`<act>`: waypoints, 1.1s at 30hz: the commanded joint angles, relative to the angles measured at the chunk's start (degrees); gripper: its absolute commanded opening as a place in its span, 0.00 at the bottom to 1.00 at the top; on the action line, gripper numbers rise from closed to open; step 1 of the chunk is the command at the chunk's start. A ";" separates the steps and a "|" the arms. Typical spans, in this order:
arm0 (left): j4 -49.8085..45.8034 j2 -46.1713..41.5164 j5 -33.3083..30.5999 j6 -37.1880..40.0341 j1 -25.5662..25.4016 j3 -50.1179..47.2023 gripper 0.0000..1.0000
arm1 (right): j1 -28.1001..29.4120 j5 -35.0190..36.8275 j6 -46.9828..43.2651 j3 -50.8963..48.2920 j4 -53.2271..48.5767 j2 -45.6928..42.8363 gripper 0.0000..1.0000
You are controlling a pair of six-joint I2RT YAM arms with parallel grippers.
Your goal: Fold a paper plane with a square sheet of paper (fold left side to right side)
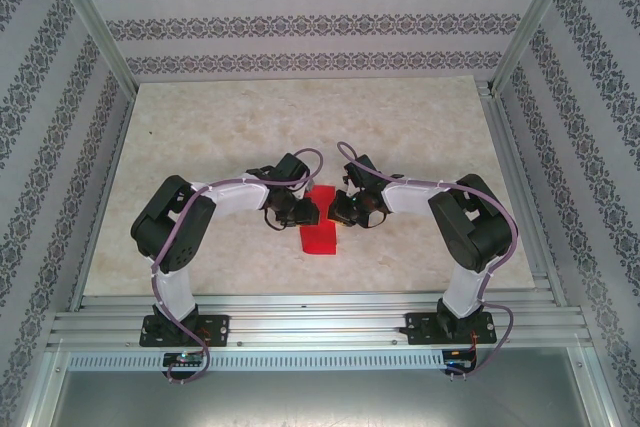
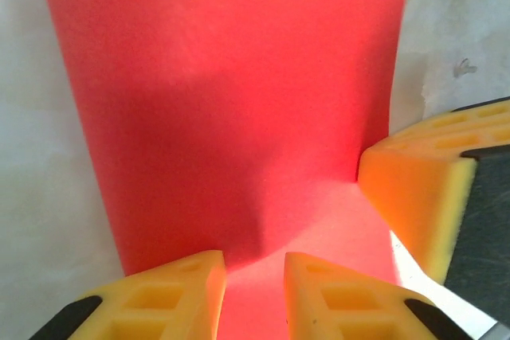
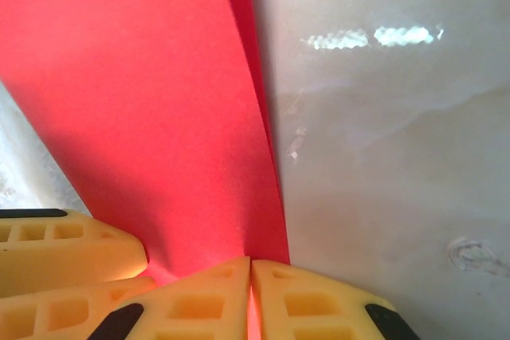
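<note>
The right tool (image 3: pixel 250 268) clamps the thin red paper sheet's (image 3: pixel 143 101) edge, pinning the fold. The left tool (image 2: pixel 253 276) hovers slightly parted, empty.

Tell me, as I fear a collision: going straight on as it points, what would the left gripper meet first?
Most likely the red paper, lying right ahead of the left gripper; depth is unclear.

Patterned wallpaper walls (image 1: pixel 320 7) enclose a beige marbled tabletop (image 1: pixel 230 127), aluminium rails (image 1: pixel 320 327) in front
</note>
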 commanded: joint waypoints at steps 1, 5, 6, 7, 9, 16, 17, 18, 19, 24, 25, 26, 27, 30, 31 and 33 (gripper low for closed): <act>-0.85 2.39 -1.93 1.56 0.43 -2.37 0.29 | 0.91 6.44 -1.18 -1.53 -4.21 4.04 0.11; -0.10 2.82 -2.31 1.54 0.43 -3.76 0.28 | 0.95 4.49 -1.05 -2.14 -0.17 2.21 0.12; -0.14 2.84 -2.43 1.70 0.43 -3.97 0.28 | 0.74 3.42 -1.11 -2.32 1.18 1.23 0.12; -0.14 2.84 -2.62 1.81 0.41 -4.23 0.28 | 0.49 2.17 -1.30 -2.34 2.65 -0.21 0.13; -0.19 2.86 -2.72 1.94 0.43 -4.69 0.28 | -0.03 1.22 -1.57 -2.11 3.88 -3.60 0.14; 0.74 2.88 -2.75 1.81 0.06 -5.39 0.28 | -1.12 -2.13 0.61 -0.03 9.70 -6.41 0.15; 0.78 2.92 -2.85 1.81 0.02 -5.38 0.28 | -0.99 -2.23 1.30 0.48 10.31 -5.37 0.14; 0.87 2.94 -2.94 1.73 -0.01 -5.35 0.28 | -0.89 -2.23 2.01 0.88 10.95 -4.16 0.13; 0.91 3.01 -3.04 1.74 -0.06 -5.35 0.28 | -0.81 -2.32 2.78 1.42 11.80 -2.84 0.12; 1.22 3.28 -3.28 1.54 -0.44 -5.40 0.27 | -0.74 -1.50 4.13 4.55 13.83 2.04 0.11; 1.06 3.22 -3.45 1.63 -0.65 -5.27 0.27 | -0.68 -1.67 4.01 5.44 13.93 2.92 0.11; 0.96 3.31 -3.60 1.78 -0.71 -5.20 0.27 | -0.59 -1.78 3.92 6.43 13.87 3.89 0.11; 0.87 3.47 -3.75 1.85 -0.82 -5.21 0.27 | -0.57 -2.03 3.78 7.10 13.92 4.63 0.11; 0.87 3.50 -3.89 2.14 -1.02 -5.07 0.27 | -0.36 -2.43 3.77 8.61 13.82 6.59 0.11; 0.87 3.52 -3.86 2.24 -1.13 -5.12 0.27 | -0.28 -2.28 3.85 8.75 13.76 7.15 0.11; 0.87 3.52 -3.88 2.49 -1.24 -5.16 0.27 | -0.28 -1.41 3.96 8.84 13.01 8.16 0.11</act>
